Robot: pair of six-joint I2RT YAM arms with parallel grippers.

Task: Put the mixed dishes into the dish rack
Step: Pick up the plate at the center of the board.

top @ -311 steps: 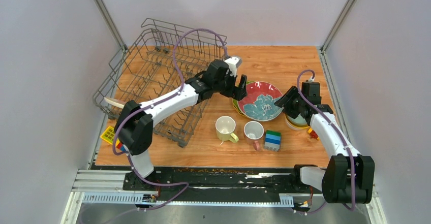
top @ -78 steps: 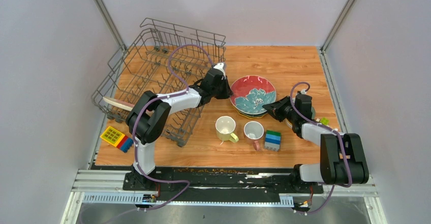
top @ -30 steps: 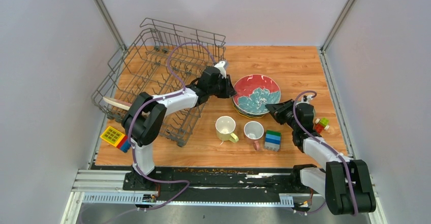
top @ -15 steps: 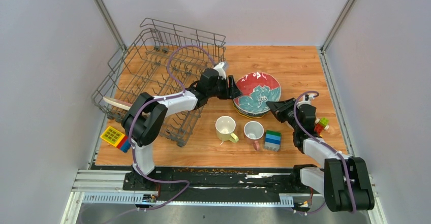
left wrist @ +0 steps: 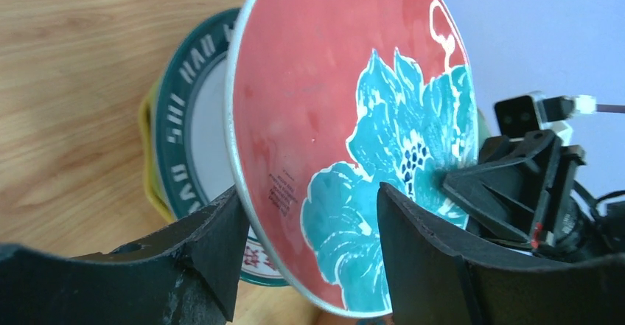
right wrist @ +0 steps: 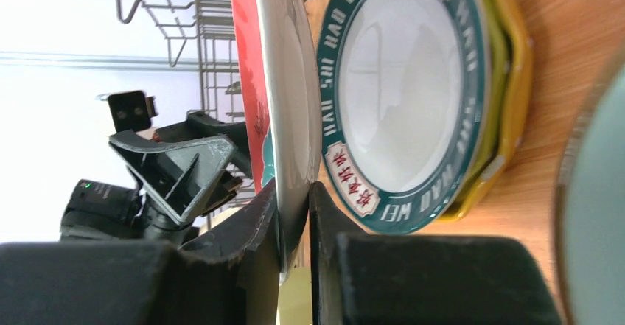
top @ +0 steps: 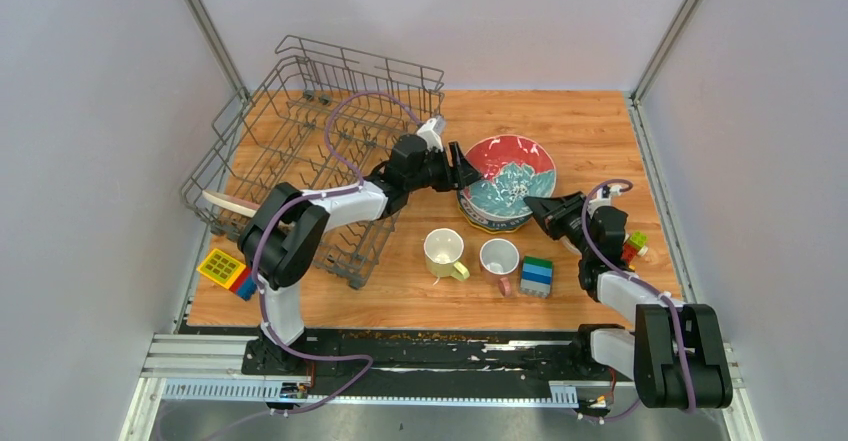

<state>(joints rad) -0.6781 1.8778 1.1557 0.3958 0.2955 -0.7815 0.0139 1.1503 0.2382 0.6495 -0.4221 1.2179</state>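
Top external, left gripper [top: 468,174] wider, plate [top: 512,166] higher

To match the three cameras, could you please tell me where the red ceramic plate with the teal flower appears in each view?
Top external: the red ceramic plate with the teal flower sits right of centre, tilted up.
Left wrist: it fills the middle, painted face to the camera.
Right wrist: it is edge-on, a narrow upright band left of centre.
Shared landmark: the round white plate with a dark green lettered rim right behind it, seen in the left wrist and right wrist views too.
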